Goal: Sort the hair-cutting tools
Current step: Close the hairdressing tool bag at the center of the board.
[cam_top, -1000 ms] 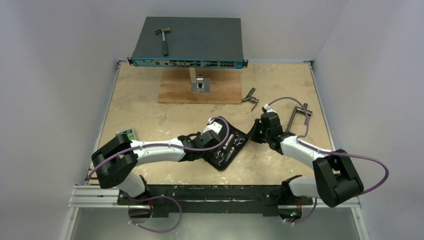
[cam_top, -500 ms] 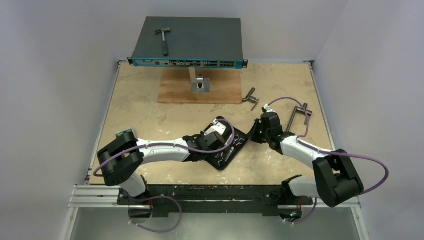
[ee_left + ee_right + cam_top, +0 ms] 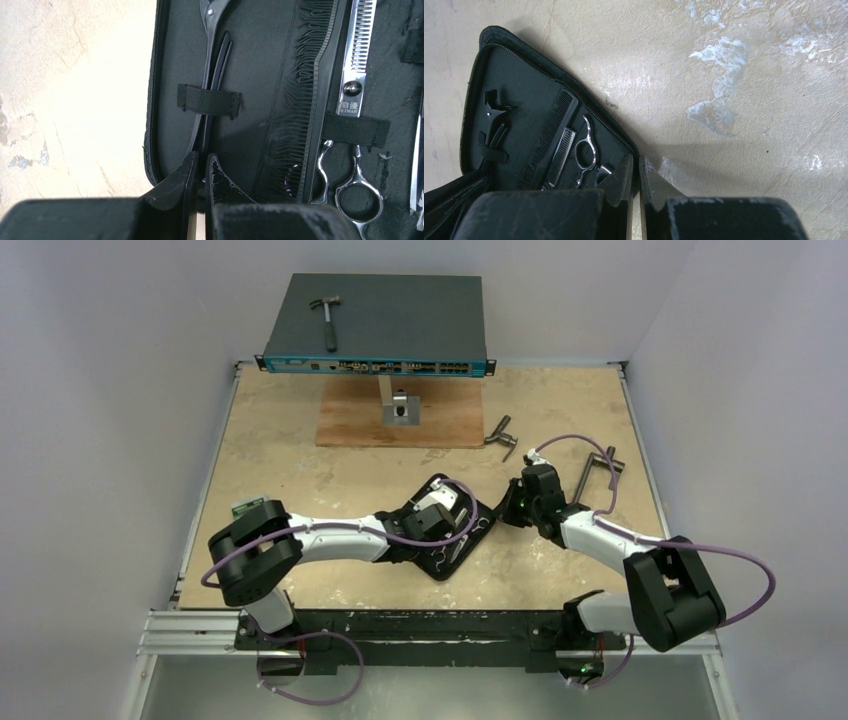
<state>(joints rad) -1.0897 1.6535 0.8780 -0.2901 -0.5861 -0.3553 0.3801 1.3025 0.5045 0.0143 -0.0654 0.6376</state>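
**2 grippers closed at the open case**

We see the black case (image 3: 524, 85) lying open on the table (image 3: 749, 150). Inside, the hair clip (image 3: 216, 65) sits under an elastic loop, with the comb (image 3: 312, 75) beside it and the silver scissors (image 3: 352, 90) under a strap. The left gripper (image 3: 201, 167) is closed at the clip's lower end; we cannot tell whether it pinches the clip. The right gripper (image 3: 636, 167) is closed at the case's rim.

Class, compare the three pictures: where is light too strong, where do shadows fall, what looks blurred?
Left wrist view: the table washed out pale, the left claw at the bottom dark and soft. Right wrist view: a shadow on the table beside the open case. Top view: even light, sharp throughout.
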